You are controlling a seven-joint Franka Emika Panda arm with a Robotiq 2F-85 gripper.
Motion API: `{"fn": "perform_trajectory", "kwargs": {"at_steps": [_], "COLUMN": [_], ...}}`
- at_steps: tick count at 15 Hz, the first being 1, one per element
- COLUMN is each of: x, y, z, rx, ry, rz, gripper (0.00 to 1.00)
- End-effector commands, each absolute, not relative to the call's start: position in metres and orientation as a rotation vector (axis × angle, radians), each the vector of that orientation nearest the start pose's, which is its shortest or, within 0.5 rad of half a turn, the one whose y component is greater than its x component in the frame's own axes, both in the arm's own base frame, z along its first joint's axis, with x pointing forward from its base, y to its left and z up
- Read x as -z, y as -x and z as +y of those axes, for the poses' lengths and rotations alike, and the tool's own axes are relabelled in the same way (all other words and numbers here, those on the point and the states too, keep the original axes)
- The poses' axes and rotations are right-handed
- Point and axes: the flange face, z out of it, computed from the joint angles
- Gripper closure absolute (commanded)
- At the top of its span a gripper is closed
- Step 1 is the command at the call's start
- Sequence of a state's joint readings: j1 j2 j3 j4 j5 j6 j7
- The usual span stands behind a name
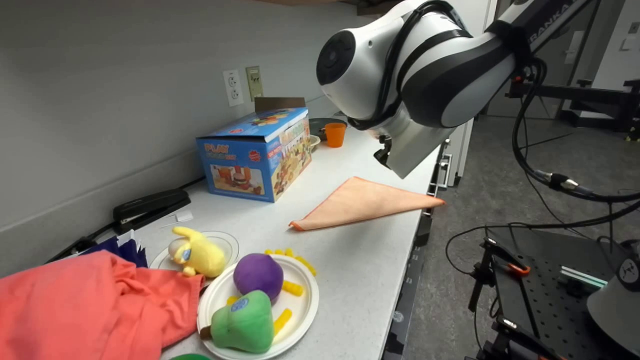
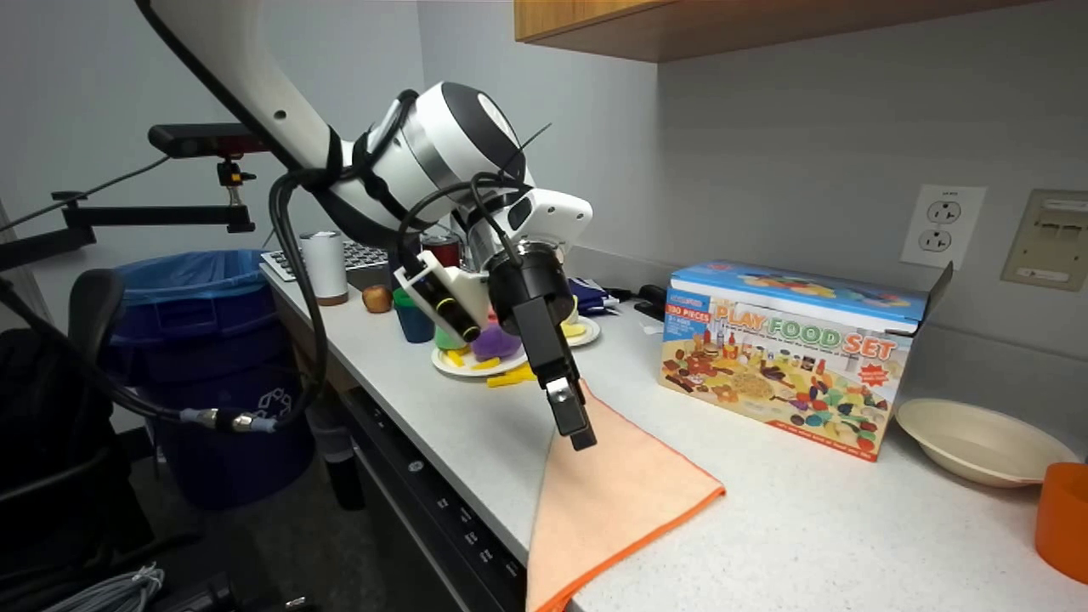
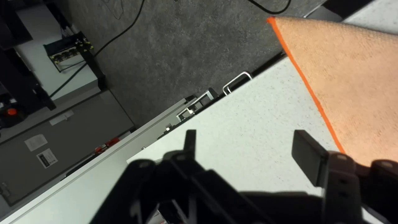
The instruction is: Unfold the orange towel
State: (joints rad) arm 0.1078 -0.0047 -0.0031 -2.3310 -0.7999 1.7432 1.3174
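Note:
The pale orange towel (image 1: pixel 362 202) lies folded in a rough triangle on the white counter, with a brighter orange hem. One corner sticks out past the counter's front edge. The towel also shows in an exterior view (image 2: pixel 620 510) and at the right of the wrist view (image 3: pixel 351 84). My gripper (image 3: pixel 244 132) is open with nothing between its fingers. Bare counter shows between the fingers, and the towel's hem lies just beyond the right finger. In both exterior views the gripper (image 1: pixel 384 152) (image 2: pixel 581 438) is above the counter, apart from the towel. One finger is hidden there.
A blue play food box (image 1: pixel 240 170) stands against the wall behind the towel. An orange cup (image 1: pixel 335 135) and a beige bowl (image 2: pixel 986 442) are beyond it. A plate (image 1: pixel 307 320) of toy food and a red cloth (image 1: pixel 90 305) lie at the opposite end.

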Motion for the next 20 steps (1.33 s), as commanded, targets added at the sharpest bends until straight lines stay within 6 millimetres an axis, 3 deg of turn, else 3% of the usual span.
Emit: {"fn": "perform_trajectory", "kwargs": {"at_steps": [1, 4, 9, 10, 14, 20], "x": [-0.339, -0.337, -0.336, -0.335, -0.335, -0.306], "y": [-0.472, -0.493, -0.511, -0.503, -0.507, -0.523], "z": [-0.024, -0.038, -0.072, -0.06, -0.071, -0.06], "rx": [-0.162, -0.239, -0.266, -0.254, -0.264, -0.205], "ry": [-2.2, -2.36, -2.616, -2.534, -2.587, -2.645], "rz": [-0.941, -0.967, -0.976, -0.993, -0.982, -0.928], "gripper": [0.0, 0.0, 0.0, 0.0, 0.0, 0.0]}}
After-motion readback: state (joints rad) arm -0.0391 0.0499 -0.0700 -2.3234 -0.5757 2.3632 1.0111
